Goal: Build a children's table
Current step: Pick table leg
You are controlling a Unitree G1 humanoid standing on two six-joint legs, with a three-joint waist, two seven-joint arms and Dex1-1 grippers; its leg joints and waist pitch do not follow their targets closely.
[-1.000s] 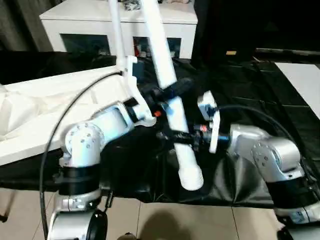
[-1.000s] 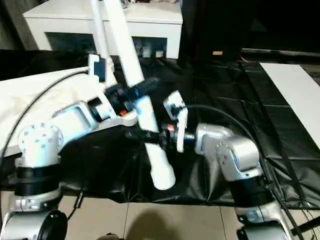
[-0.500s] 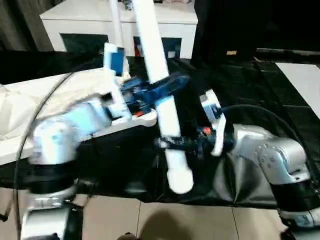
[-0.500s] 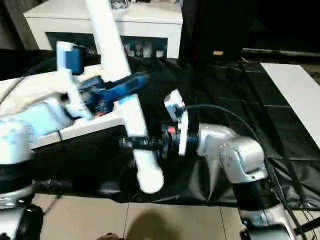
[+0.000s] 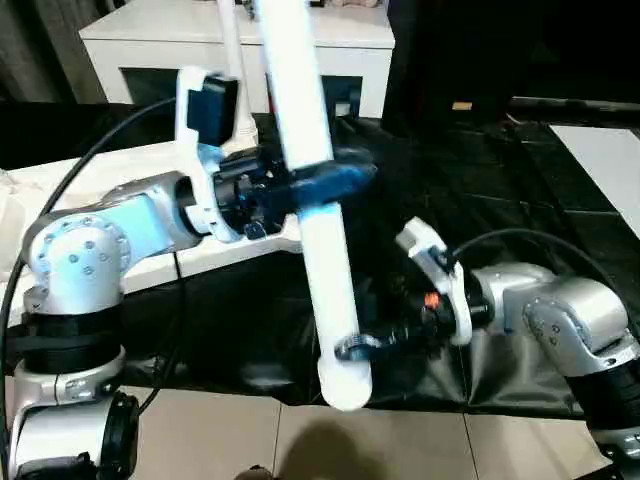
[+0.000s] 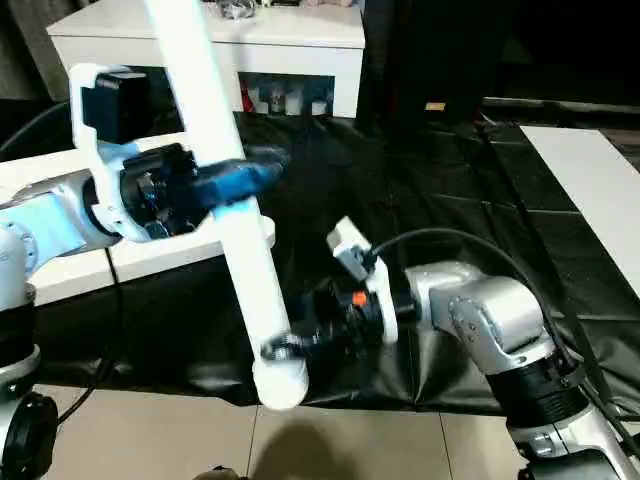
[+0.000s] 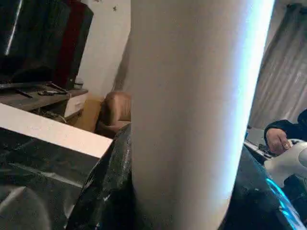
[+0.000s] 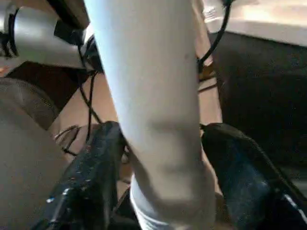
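A long round white leg of the children's table slants steeply, its lower end out past the table's front edge. My left gripper is shut on the leg's middle; its dark fingers hug the leg on both sides. My right gripper is open at the leg's lower end, its fingers standing on either side of the leg, a small gap on one side. The white table top lies flat at the left, behind my left forearm. A thinner-looking white leg stands upright behind it.
A black sheet covers the work table. A white cabinet with dark glass doors stands at the back. A white panel lies at the far right. Tiled floor runs below the front edge. A person's hand appears in the left wrist view.
My left arm has turned and swung the leg steeper, its lower end dropping toward the front edge. My right gripper has slid from mid-leg down to the lower end and loosened.
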